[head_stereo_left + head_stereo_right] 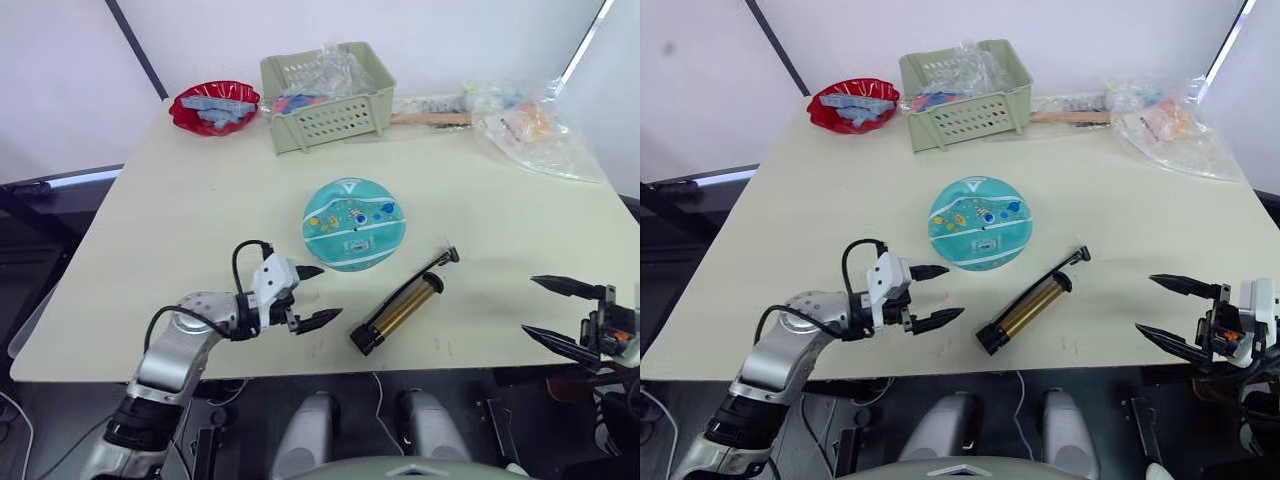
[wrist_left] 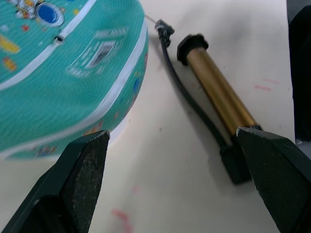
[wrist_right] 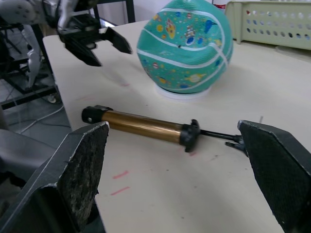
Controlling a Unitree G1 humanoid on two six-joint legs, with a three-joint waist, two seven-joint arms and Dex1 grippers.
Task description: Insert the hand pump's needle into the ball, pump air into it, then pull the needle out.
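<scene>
The teal ball (image 1: 353, 224) with white stripes and cartoon prints rests mid-table on a small white ring. Just to its front right, the hand pump (image 1: 405, 305) lies flat, gold barrel diagonal, black foot toward me and T-handle (image 1: 447, 257) away. In the left wrist view its thin black hose (image 2: 189, 97) runs along the barrel to the black fitting with the needle (image 2: 163, 28), close beside the ball (image 2: 63, 73). My left gripper (image 1: 322, 294) is open, low over the table, left of the pump's foot and in front of the ball. My right gripper (image 1: 530, 305) is open near the front right edge, pointing at the pump (image 3: 141, 125).
At the back stand a red bowl (image 1: 214, 107) holding bluish items, a pale green basket (image 1: 328, 96) with bagged things, a wooden stick (image 1: 430, 118) and clear plastic bags (image 1: 530, 125). The table's front edge (image 1: 300, 372) runs just below both grippers.
</scene>
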